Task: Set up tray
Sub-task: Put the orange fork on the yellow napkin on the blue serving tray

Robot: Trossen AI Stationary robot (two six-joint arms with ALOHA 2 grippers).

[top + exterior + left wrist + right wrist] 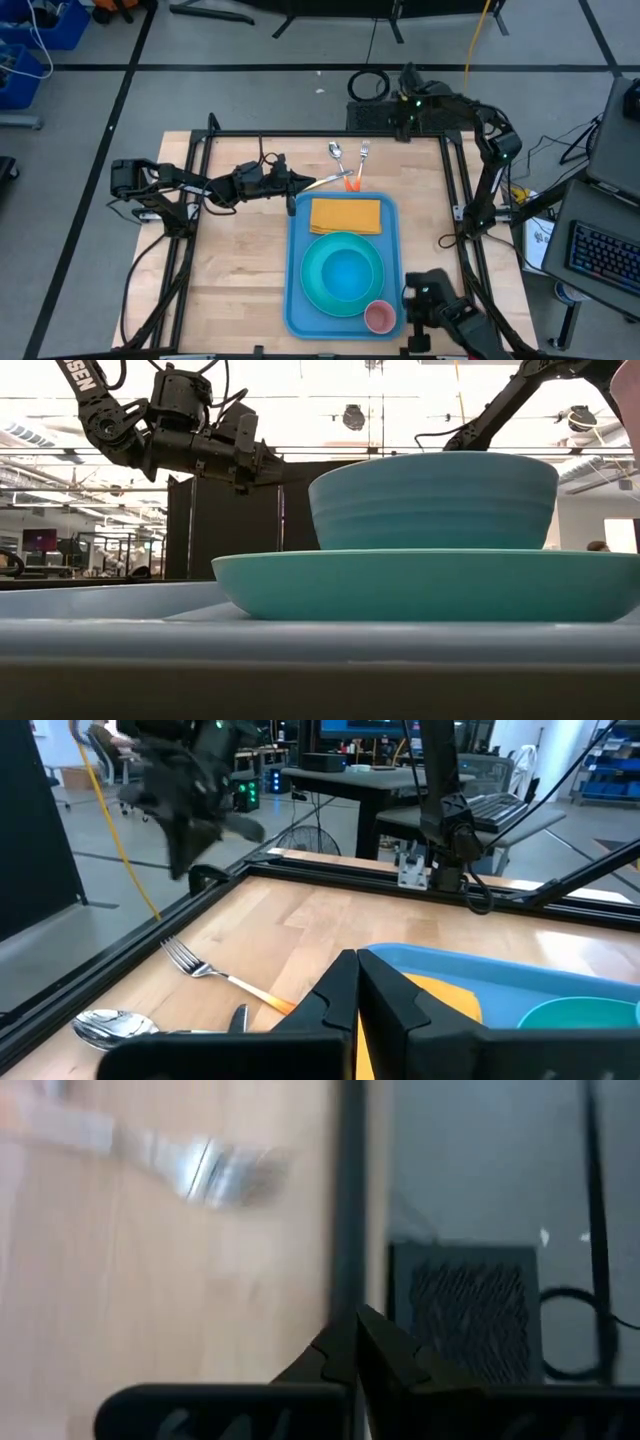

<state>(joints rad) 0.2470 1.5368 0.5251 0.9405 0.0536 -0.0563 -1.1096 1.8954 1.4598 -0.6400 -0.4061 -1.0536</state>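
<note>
Around the table's middle, the tray (298,262) lies long axis near-to-far, holding napkin, plate, bowl, cup; left gripper (296,184), fingers together, hovers at its far-left corner, nearest the fork (360,164) and spoon (338,157) beyond; right gripper (352,1342) together, far right.

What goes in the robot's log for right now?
tray: plate, bowl, napkin, cup on it | fork, spoon: on table | left gripper: shut, by cutlery | right gripper: shut, far edge

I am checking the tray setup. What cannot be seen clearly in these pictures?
- Low view: the bowl and plate hide the tray behind them.
- Right wrist view: the fork is blurred.
- High view: the pink cup is too small to show any contents.
</note>
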